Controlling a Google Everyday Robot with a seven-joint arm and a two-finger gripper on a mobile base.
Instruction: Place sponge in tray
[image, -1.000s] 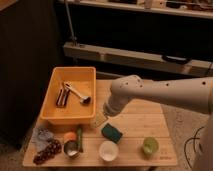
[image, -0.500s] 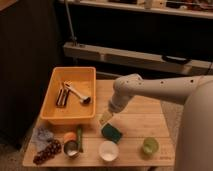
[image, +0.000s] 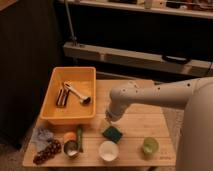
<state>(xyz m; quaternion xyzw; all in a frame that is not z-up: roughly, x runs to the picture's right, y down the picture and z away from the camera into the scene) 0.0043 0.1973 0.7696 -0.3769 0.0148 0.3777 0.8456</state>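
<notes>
1. At the near edge of the desk (image: 140, 125), a white cup (image: 108, 150), a green cup (image: 149, 146), a can (image: 71, 147) and a bunch of grapes (image: 45, 151) are lined up. No displacement of these is registered against the views taken a second and half a second earlier.
2. The sponge (image: 112, 133) is found lying flat on the desk, just behind the white cup. Its position is unchanged across all three views, so it has not been lifted.
3. The pincer (image: 106, 122) is held low, just beside the far-left corner of the sponge. Only a slight shift is noted since the earlier views. It is open and not yet in contact with the sponge.
4. The arm (image: 155, 95) has been swung further into view from the right, and its bulk now fills that side.
5. The tray (image: 67, 116) is located to the rear left, near the pincer. Metal utensils (image: 70, 92) are held in it, and free floor is left.
6. The approach is judged to be ending with the grasp not yet made. Closure, lift and transfer to the rear left are still required.
</notes>
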